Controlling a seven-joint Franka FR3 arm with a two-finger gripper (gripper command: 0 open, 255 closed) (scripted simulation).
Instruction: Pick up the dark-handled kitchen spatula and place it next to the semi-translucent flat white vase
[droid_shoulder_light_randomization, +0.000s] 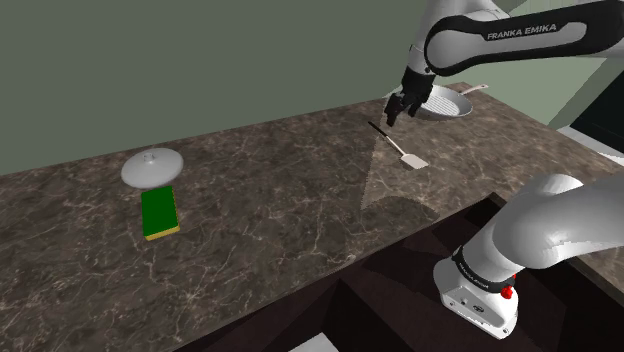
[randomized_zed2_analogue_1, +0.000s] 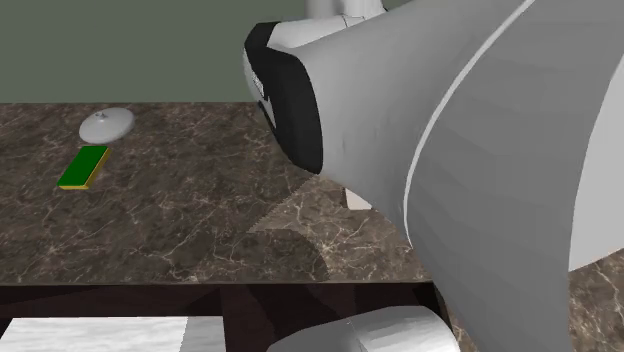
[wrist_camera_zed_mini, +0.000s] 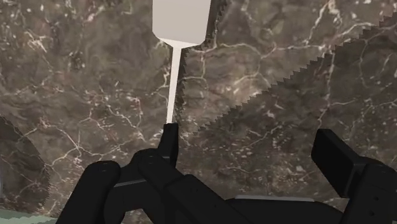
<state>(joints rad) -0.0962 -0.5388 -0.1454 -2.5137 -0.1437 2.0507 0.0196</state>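
Gripper: fingers apart, clasping nothing, over the spatula's dark handle end.
Spatula: flat on the counter, near the pan, well apart from the vase.
Vase: just beside a green sponge.

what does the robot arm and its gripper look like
The arm has smooth, rounded white segments with dark joints; one dark section carries white FRANKA EMIKA lettering. The gripper is all black with two blocky fingers.
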